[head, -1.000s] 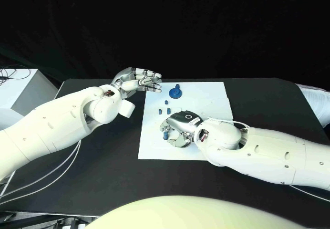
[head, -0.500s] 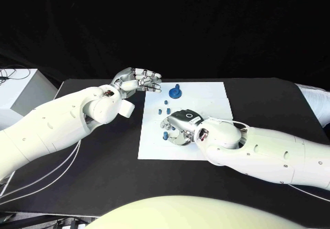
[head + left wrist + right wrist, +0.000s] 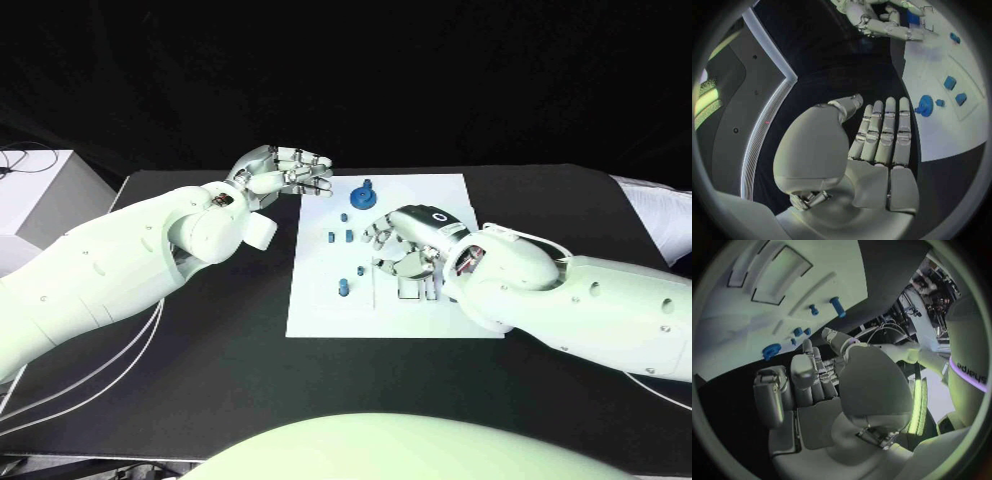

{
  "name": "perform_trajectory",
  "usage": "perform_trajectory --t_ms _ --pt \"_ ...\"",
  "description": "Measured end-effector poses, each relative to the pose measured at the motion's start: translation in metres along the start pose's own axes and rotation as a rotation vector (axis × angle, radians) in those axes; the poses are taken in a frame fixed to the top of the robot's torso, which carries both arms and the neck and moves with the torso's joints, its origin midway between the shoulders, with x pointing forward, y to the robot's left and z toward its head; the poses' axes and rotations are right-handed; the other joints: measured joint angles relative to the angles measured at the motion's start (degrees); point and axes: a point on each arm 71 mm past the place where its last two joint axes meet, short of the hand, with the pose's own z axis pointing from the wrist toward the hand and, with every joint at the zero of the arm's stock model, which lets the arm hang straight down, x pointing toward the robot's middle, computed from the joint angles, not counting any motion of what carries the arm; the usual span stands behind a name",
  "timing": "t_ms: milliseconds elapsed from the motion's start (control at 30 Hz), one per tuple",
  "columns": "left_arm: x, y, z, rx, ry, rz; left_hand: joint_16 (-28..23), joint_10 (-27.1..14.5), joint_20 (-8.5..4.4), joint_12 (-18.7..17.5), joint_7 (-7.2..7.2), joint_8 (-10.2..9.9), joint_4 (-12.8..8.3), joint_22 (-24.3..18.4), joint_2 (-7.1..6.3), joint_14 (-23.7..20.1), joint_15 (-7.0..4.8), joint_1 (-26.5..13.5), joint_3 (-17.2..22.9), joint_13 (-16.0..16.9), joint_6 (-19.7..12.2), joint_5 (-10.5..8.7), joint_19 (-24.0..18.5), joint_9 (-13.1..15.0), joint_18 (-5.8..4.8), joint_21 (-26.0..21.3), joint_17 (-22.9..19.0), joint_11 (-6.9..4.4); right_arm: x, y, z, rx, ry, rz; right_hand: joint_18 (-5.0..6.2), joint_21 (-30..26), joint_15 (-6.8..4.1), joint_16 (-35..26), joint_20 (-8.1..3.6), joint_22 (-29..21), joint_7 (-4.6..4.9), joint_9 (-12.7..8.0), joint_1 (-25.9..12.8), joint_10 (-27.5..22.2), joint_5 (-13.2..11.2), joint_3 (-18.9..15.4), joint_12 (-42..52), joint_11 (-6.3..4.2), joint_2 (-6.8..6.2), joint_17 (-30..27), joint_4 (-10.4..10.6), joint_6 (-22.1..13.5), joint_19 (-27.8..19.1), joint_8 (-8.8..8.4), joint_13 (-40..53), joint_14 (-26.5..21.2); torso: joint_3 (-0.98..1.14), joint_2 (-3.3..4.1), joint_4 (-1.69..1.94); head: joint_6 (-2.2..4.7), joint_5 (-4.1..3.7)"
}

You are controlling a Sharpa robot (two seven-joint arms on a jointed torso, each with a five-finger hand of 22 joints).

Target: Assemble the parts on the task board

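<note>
- Head view: the white task board (image 3: 433, 200) lies in the middle of the black counter (image 3: 216, 350).
- The right robot hand (image 3: 408, 243) hovers over the board's middle, fingers loosely curled and apart, nothing held.
- The left robot hand (image 3: 286, 170) sits off the board's far left corner, above the counter; the left wrist view shows its fingers (image 3: 882, 132) straight and side by side, holding nothing.
- A round blue part with a peg (image 3: 366, 194) stands near the board's far edge.
- Small blue parts (image 3: 340, 237) lie beside the right robot hand; another blue part (image 3: 342, 290) lies nearer the board's left edge, apart from the hand.
</note>
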Motion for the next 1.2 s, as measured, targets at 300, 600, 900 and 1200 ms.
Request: perform_trajectory --t_ms 300,600,900,1200 --pt "-0.005 0.01 -0.004 -0.021 -0.013 -0.003 0.0 0.0 0.0 0.0 0.0 0.0 0.0 -0.11 0.0 0.0 0.0 0.0 0.0 0.0 0.0 0.0 0.0 0.0 0.0 0.0 0.11 0.0 -0.049 -0.045 -0.026 0.124 -0.069 0.211 0.0 0.0 -2.7 1.51 -1.52 -0.01 -2.63 1.44 -1.35 10.95 0.27 0.36 10.3 -3.4 -0.34 2.29 1.72 5.33 0.0 5.09 6.92 1.05 0.22 -0.53 -0.53 1.01 -1.23" --pt "-0.006 0.026 -0.012 -0.051 -0.022 -0.012 0.0 0.0 -0.21 0.0 0.0 0.0 0.0 -0.11 0.0 0.0 0.0 0.0 0.0 -0.01 0.0 0.0 0.21 -0.04 0.0 0.0 0.1 0.0 -0.064 -0.105 -0.064 0.418 0.002 0.337 -0.01 0.0 -3.99 6.85 -2.72 -0.02 -4.01 6.17 -5.28 17.61 0.51 -3.98 57.02 -4.7 0.37 13.63 5.67 2.92 0.01 10.61 61.11 2.19 0.33 -1.25 -1.21 1.47 -2.55" --pt "-0.006 0.031 -0.014 -0.06 -0.024 -0.02 0.0 0.0 -0.21 0.0 0.0 0.0 0.0 -0.13 0.0 0.0 0.0 0.0 0.0 -0.01 0.0 0.0 0.21 -0.04 0.0 0.0 0.14 0.0 -0.052 -0.118 -0.089 0.625 0.135 0.375 -0.01 0.0 -3.9 12.88 -2.72 -0.02 -3.94 8.51 -7.71 24.1 0.73 -5.58 72.74 -4.81 0.65 26.35 7.61 2.07 0.01 12.57 70.73 2.29 0.33 -1.55 -1.7 1.53 -3.33" --pt "-0.006 0.032 -0.015 -0.061 -0.024 -0.022 0.0 0.0 -0.22 0.0 0.0 0.0 0.16 -0.23 0.0 0.0 0.0 0.0 -0.16 -0.02 0.0 0.0 0.21 -0.04 0.0 -0.24 0.2 0.0 -0.032 -0.115 -0.093 0.737 0.242 0.361 0.0 0.0 -3.89 13.25 -2.71 -0.03 -4.52 9.49 -10.09 24.17 0.73 -7.23 73.82 -4.76 0.26 27.2 9.27 2.65 0.01 13.48 70.73 2.29 0.25 -1.55 -1.73 1.38 -4.08"
